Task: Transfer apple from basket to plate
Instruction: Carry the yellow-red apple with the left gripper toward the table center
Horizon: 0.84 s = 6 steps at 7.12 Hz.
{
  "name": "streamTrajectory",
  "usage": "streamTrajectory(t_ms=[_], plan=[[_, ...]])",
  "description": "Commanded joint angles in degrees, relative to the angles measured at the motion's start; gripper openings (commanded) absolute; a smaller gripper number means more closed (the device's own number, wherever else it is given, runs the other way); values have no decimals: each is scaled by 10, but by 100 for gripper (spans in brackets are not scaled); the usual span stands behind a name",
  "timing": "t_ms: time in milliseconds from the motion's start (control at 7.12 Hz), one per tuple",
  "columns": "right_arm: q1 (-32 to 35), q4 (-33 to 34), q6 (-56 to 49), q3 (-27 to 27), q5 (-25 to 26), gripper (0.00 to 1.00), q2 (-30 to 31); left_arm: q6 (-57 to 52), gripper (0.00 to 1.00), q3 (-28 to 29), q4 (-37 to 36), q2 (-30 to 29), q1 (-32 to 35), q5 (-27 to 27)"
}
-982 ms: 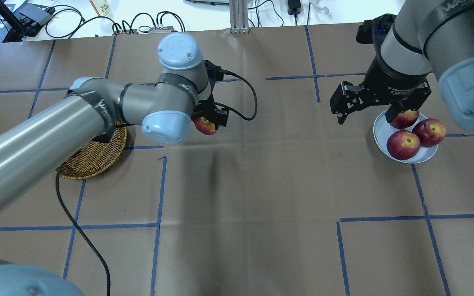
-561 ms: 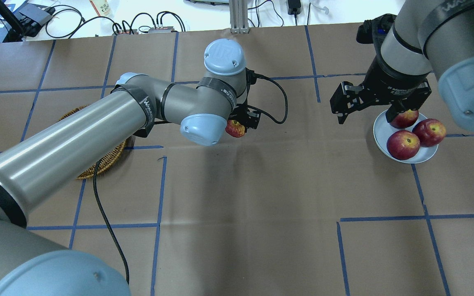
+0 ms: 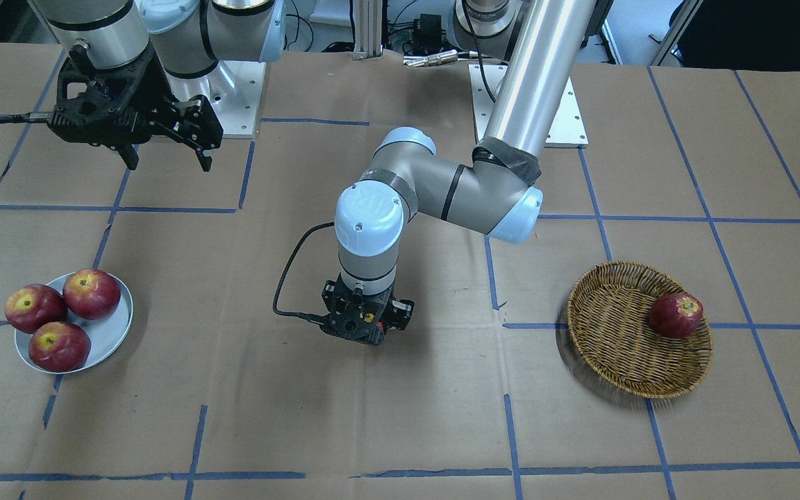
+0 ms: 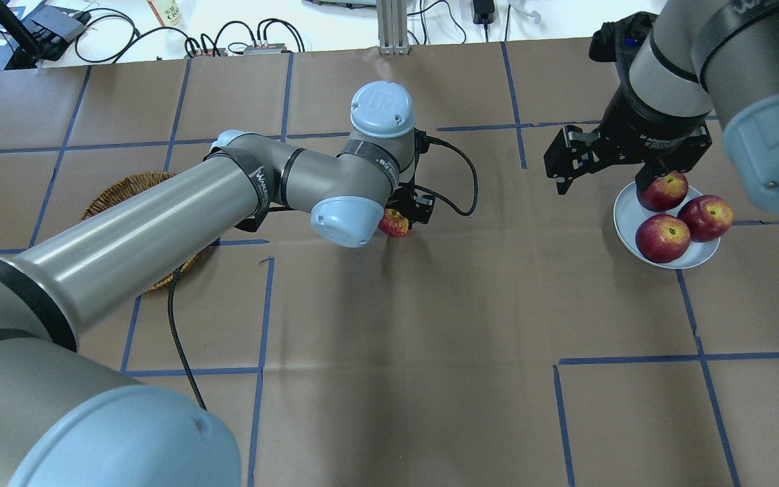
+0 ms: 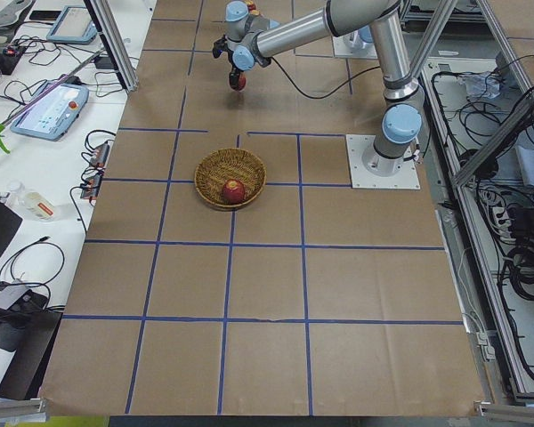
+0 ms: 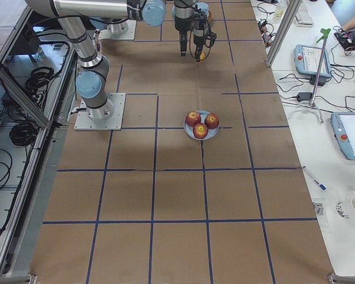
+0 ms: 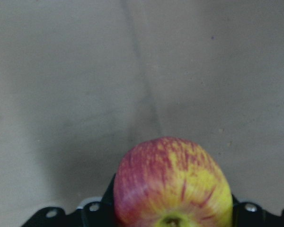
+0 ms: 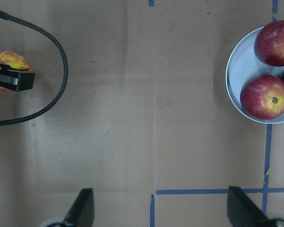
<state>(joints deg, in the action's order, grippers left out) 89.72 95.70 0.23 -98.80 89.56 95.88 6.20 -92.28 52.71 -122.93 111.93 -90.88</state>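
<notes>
My left gripper [image 4: 404, 218] is shut on the apple [image 4: 395, 224], streaky pinkish-red with a broad yellow patch. It holds the apple low over the middle of the table, between basket and plate. The apple fills the bottom of the left wrist view [image 7: 173, 182] and shows at the left edge of the right wrist view [image 8: 8, 60]. The wicker basket [image 3: 615, 340] holds one dark red apple [image 3: 676, 314]; my left arm partly hides the basket in the overhead view [image 4: 122, 193]. The pale blue-grey plate [image 4: 625, 218] carries three dark red apples. My right gripper [image 4: 602, 184] is open and empty, just left of the plate.
The table is covered in brown paper with blue tape lines. A black cable [image 4: 460, 182] loops from the left wrist. Cables and devices lie beyond the far table edge [image 4: 227, 37]. The plate's three apples [image 3: 60, 316] take up most of it.
My left arm has swung to the right with the apple, away from the basket toward the table's middle. My right gripper has shifted slightly toward the far edge and stays open.
</notes>
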Motion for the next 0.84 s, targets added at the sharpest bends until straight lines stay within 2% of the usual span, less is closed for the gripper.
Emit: streamTrajectory(t_ms=[0,140,281,561,702], plan=[[0,6,-1,-1,6,100,0,0,72,3,-1,-10,6,-2],[0,8,-1,4,7,100,-1,2,94,3,-1,-11,7,-1],[0,7,-1,4,6,100,-3,2,99,3,-2,-10,7,-1],[0,-4,-1,5,5,100,-3,-1,99,13,10,25,7,-2],[0,-3,-1,5,0,100,-5,-1,99,21,63,70,2,-2]])
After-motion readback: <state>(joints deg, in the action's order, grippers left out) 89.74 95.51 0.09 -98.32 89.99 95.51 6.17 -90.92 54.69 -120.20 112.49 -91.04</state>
